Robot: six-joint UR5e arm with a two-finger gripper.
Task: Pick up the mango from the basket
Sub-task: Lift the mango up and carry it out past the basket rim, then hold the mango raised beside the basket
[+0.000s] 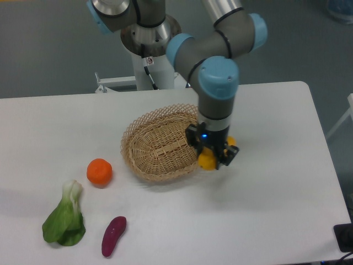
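Observation:
The yellow-orange mango (pixel 208 160) is held in my gripper (pixel 214 157), which is shut on it from above. Only the ends of the fruit show, one below the fingers and one at the right by the wrist. The gripper and mango are over the right rim of the woven wicker basket (pixel 160 146), partly hiding that rim. The basket's inside shows nothing lying in it.
A round orange tangerine (pixel 99 171) lies on the white table left of the basket. A green leafy vegetable (pixel 65 218) and a purple sweet potato (pixel 113 236) lie near the front left. The arm's base stands behind the basket.

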